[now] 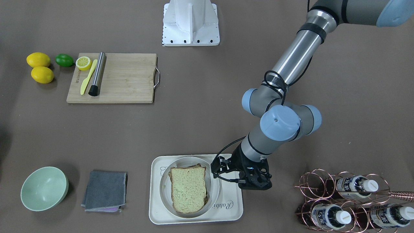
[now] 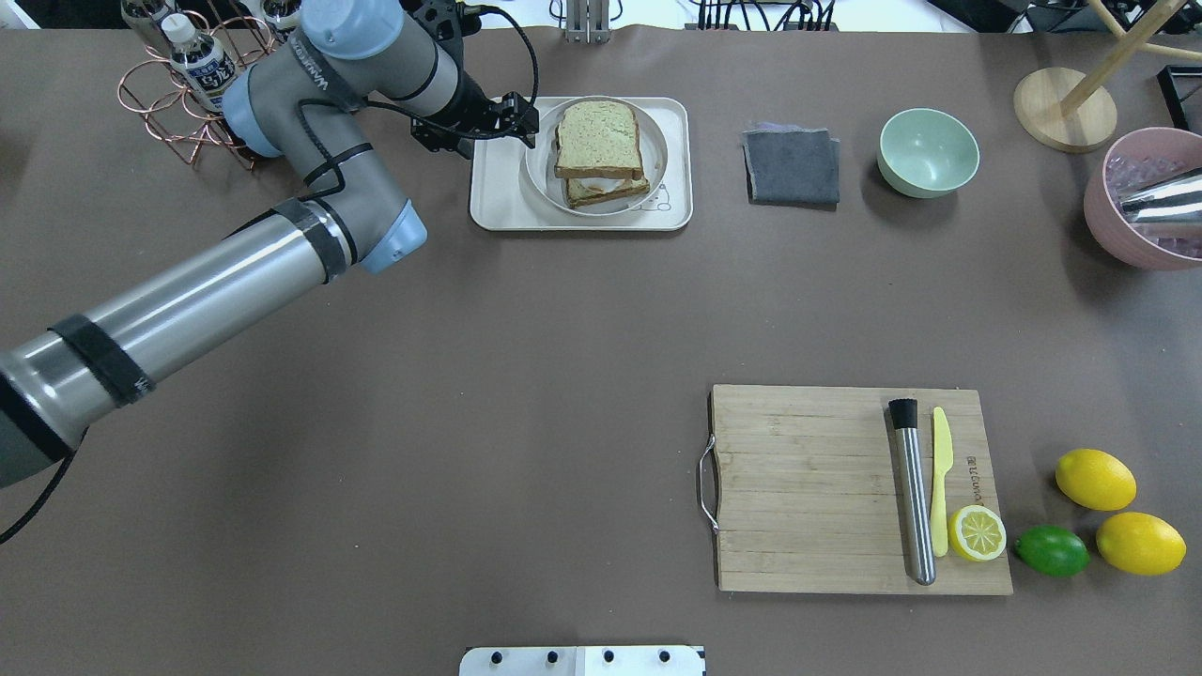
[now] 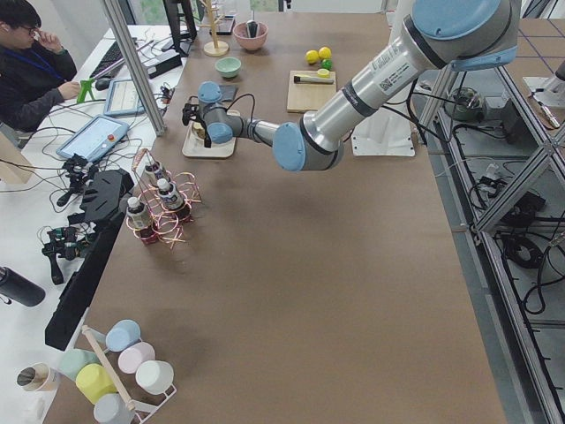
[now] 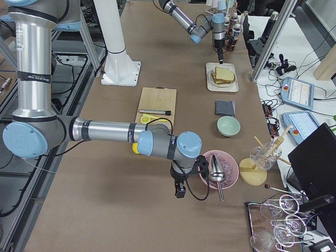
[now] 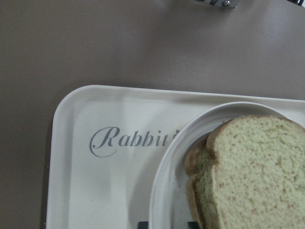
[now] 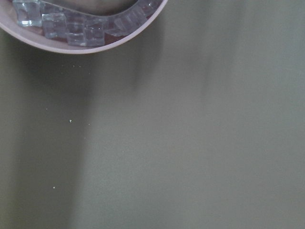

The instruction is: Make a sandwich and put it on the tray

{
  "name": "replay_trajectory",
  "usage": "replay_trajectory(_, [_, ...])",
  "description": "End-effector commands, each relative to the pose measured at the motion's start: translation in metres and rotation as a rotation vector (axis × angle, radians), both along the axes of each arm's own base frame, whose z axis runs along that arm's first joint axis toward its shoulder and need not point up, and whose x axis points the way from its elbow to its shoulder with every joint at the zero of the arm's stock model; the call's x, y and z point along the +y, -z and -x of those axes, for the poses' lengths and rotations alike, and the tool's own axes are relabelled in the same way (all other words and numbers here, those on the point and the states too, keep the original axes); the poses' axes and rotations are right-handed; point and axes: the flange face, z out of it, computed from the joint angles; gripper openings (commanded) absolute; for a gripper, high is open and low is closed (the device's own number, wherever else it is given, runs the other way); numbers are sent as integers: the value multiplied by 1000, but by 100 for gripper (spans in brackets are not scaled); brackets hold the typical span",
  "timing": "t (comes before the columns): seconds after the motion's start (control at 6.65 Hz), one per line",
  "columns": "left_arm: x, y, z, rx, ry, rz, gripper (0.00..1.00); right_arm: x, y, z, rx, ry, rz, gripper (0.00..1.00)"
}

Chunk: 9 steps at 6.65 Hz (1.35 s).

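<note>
There — left hand (image 1: 216, 168) over tray (image 1: 194, 218).

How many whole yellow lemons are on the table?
2. One lemon lies beside the lime; the other lemon next to it, farther from the robot. The cut half is not counted; none seems hidden.

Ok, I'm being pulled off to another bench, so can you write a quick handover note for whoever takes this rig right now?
Left gripper: jaws apart above the plate rim, seemingly not clamped.
Right gripper: beside the pink bowl, away from the job; open or shut unclear.
Sandwich: stacked on the plate, which sits on the tray.
Done: assembly and placing, it appears.
To do: probably only backing the left arm off.
</note>
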Motion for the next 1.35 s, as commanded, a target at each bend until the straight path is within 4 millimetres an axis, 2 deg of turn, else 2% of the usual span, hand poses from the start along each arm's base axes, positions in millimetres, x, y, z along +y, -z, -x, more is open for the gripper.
replay_trajectory(0.0, [49,-36,42,8,-19,4,99,2,-2,0,-2,0,5,100])
replay_trajectory(0.15, [78,-52,80,15,-63,46,99,3,-5,0,0,0,11,100])
replay_trajectory(0.3, [96,-71,137,18,-39,44,99,3,-6,0,0,0,13,100])
replay_trajectory(0.45, [117,-103,180,-12,-83,-14,99,4,-7,0,2,-6,19,100])
replay_trajectory(0.6, [132,-149,243,-70,-109,-57,99,3,-7,0,1,-7,21,100])
replay_trajectory(0.75, [132,-178,308,-105,-131,-87,99,3,-7,0,2,-8,21,100])
replay_trajectory(0.9, [130,-214,373,-162,-155,-139,99,1,-6,0,1,-9,18,100])
replay_trajectory(1.2, [116,-249,504,-299,-225,-191,99,3,-8,0,2,-8,24,100])
